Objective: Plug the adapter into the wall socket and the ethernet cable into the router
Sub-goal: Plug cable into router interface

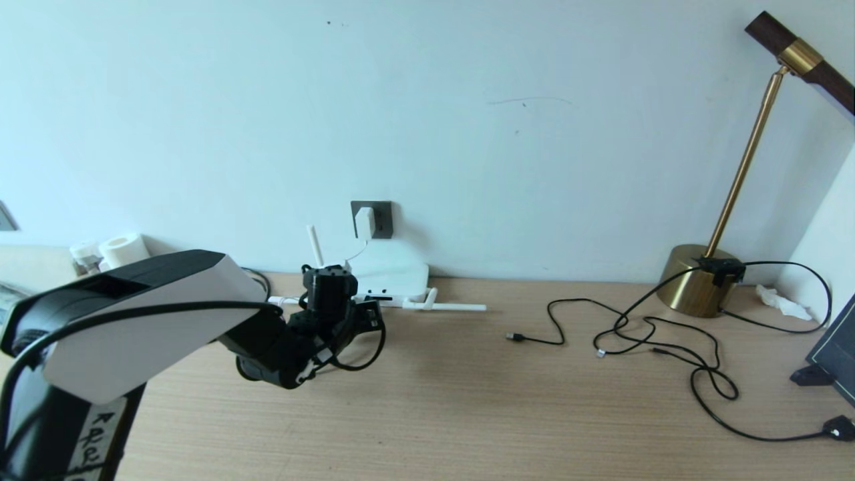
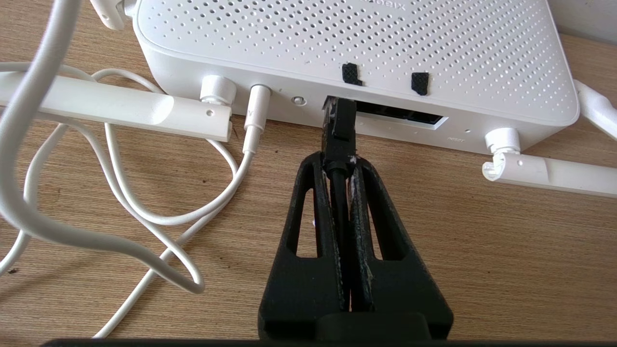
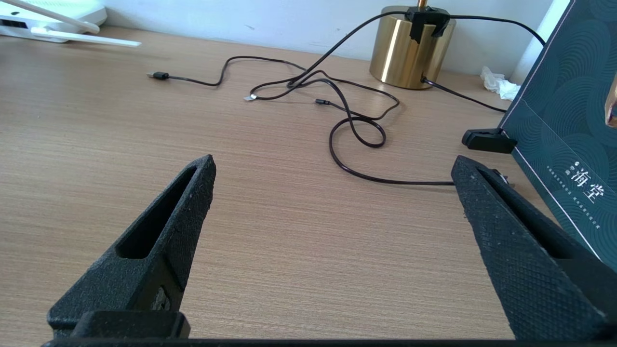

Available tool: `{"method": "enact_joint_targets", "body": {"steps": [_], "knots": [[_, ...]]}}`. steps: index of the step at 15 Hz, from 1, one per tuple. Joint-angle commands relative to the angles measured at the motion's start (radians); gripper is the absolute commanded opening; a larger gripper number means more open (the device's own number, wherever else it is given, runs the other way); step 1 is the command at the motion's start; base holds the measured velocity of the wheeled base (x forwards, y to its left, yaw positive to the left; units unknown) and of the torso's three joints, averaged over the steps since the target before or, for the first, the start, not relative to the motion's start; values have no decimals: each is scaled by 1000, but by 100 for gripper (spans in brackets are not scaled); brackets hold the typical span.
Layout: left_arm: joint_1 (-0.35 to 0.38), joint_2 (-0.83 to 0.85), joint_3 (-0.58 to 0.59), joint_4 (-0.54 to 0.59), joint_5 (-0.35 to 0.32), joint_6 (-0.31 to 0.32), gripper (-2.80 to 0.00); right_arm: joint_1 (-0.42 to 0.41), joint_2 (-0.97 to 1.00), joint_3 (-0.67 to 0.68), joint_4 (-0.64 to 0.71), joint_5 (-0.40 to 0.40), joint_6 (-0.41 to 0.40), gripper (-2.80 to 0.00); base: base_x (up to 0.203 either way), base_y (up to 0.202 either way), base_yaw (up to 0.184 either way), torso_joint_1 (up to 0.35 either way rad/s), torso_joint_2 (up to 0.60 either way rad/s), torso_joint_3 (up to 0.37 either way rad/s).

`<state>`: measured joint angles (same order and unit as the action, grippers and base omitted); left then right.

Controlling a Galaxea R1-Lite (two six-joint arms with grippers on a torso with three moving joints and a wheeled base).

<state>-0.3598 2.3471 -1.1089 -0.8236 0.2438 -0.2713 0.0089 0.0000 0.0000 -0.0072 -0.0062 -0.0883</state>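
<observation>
1. Left gripper [image 2: 340,161] is clamped tight on the ethernet cable [image 2: 339,132], just behind its plug; the plug tip is seated at the end of the port slot on the router [image 2: 366,43].
2. Router is placed at the desk's [image 1: 467,401] back edge, against the wall.
3. Adapter [image 1: 365,222] is seated in the wall socket [image 1: 382,219], above the router.
4. Right gripper [image 3: 332,183] is held fully spread over bare desk, nothing gripped or touched.

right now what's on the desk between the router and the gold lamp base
Head view: a white antenna lying flat by the router, then bare wood, then loose thin black cords up to the lamp base.
</observation>
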Motion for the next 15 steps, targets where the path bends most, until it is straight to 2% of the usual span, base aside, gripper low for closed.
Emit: {"method": "enact_joint_targets", "body": {"steps": [1,15], "knots": [[-1,3,-2,-6,2,-2,-280,0,2,4,0,0,-1,0,0,0,0,0,0,0],[2,20,-26,-2,2,-2,-280,0,2,3,0,0,-1,0,0,0,0,0,0,0]]}}
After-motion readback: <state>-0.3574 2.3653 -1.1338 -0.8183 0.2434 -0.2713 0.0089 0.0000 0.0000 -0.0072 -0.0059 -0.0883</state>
